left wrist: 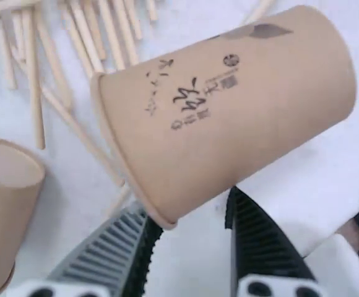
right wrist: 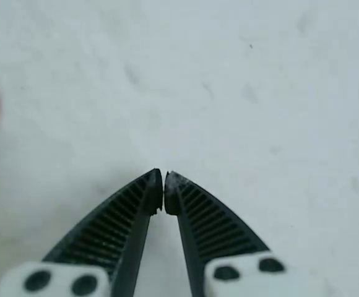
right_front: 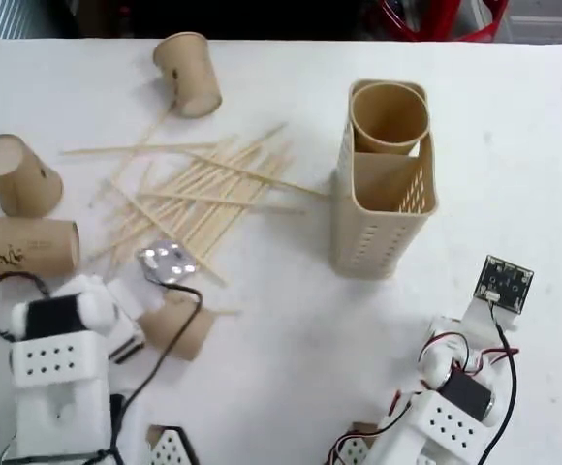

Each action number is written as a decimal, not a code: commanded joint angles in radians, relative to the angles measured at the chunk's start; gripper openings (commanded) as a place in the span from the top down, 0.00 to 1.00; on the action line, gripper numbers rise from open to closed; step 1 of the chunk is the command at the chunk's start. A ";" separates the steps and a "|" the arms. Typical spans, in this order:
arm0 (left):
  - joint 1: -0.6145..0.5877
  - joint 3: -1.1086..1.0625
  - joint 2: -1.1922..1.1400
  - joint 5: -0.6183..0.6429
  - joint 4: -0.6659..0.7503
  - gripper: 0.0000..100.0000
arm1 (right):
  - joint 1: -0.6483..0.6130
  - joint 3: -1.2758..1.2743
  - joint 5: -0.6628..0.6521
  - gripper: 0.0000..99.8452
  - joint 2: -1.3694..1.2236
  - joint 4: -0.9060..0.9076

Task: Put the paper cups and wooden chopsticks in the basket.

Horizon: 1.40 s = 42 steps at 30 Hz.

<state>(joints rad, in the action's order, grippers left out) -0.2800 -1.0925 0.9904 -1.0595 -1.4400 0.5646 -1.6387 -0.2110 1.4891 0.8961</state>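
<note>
Straddling paper cup (left wrist: 229, 117) rim, left tool (left wrist: 192, 213) parted, unclamped; right tool (right wrist: 164, 176) clenched over tabletop (right wrist: 229, 93); basket (right_front: 368, 242) holds second cup (right_front: 390, 118).

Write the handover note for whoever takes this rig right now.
Left pincer: open, fingertips at the rim of a paper cup lying on its side; it does not look gripped.
Right pincer: shut, empty, over bare table.
Done: one cup sits in the basket.
Left to do: the cup at the left pincer, three more cups on the table, and all the chopsticks, scattered beside the basket.
</note>
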 commanded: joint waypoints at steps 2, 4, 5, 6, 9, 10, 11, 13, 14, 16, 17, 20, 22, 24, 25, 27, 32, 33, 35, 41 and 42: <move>0.231 0.092 0.015 0.201 0.011 0.85 | -0.001 0.003 0.006 0.98 0.005 -0.016; 0.308 0.149 0.012 0.245 -0.026 0.85 | -0.001 0.003 0.006 0.98 0.005 -0.016; 0.351 0.176 0.008 0.265 -0.051 0.85 | -0.001 0.003 0.006 0.98 0.005 -0.016; 0.394 0.199 0.008 0.290 -0.072 0.85 | -0.001 0.003 0.006 0.98 0.005 -0.016; 0.519 0.255 0.008 0.381 -0.109 0.85 | -0.001 0.003 0.006 0.98 0.005 -0.016; 0.559 0.267 0.008 0.405 -0.110 0.85 | -0.001 0.003 0.006 0.98 0.005 -0.016; 0.596 0.275 0.007 0.423 -0.106 0.85 | -0.001 0.003 0.006 0.98 0.005 -0.016; 0.664 0.281 0.007 0.453 -0.104 0.85 | -0.001 0.003 0.006 0.98 0.005 -0.016; 0.696 0.282 0.007 0.462 -0.103 0.85 | -0.001 0.003 0.006 0.98 0.005 -0.016; 0.750 0.284 0.007 0.460 -0.103 0.85 | -0.001 0.003 0.006 0.98 0.005 -0.016; 0.773 0.284 0.007 0.459 -0.092 0.85 | -0.001 0.003 0.006 0.98 0.005 -0.016; 0.802 0.267 0.005 0.462 -0.038 0.85 | -0.001 0.003 0.006 0.98 0.005 -0.016; 0.800 0.249 0.005 0.463 -0.003 0.85 | -0.001 0.003 0.006 0.98 0.005 -0.016; 0.797 0.221 0.005 0.463 0.029 0.85 | -0.001 0.003 0.006 0.98 0.005 -0.016; 0.797 0.207 0.005 0.460 0.046 0.86 | -0.001 0.003 0.006 0.98 0.005 -0.016; 0.797 0.183 0.005 0.459 0.084 0.92 | -0.001 0.003 0.006 0.98 0.005 -0.016; 0.794 0.253 0.010 0.463 0.058 0.98 | -0.001 0.003 0.006 0.98 0.005 -0.016; 0.794 0.292 0.007 0.463 0.032 0.98 | -0.001 0.003 0.006 0.98 0.005 -0.016; 0.794 0.382 0.007 0.462 -0.026 0.98 | -0.001 0.003 0.006 0.98 0.005 -0.016; 0.794 0.724 0.005 0.463 -0.219 0.98 | -0.019 0.006 0.005 0.98 0.005 -0.022; 0.794 0.773 0.005 0.465 -0.239 0.98 | -0.042 0.009 0.005 0.98 0.005 -0.022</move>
<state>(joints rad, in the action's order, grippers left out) 0.5086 -0.5554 0.9904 -0.6084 -1.5904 0.5631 -1.6387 -0.2110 1.4891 0.8961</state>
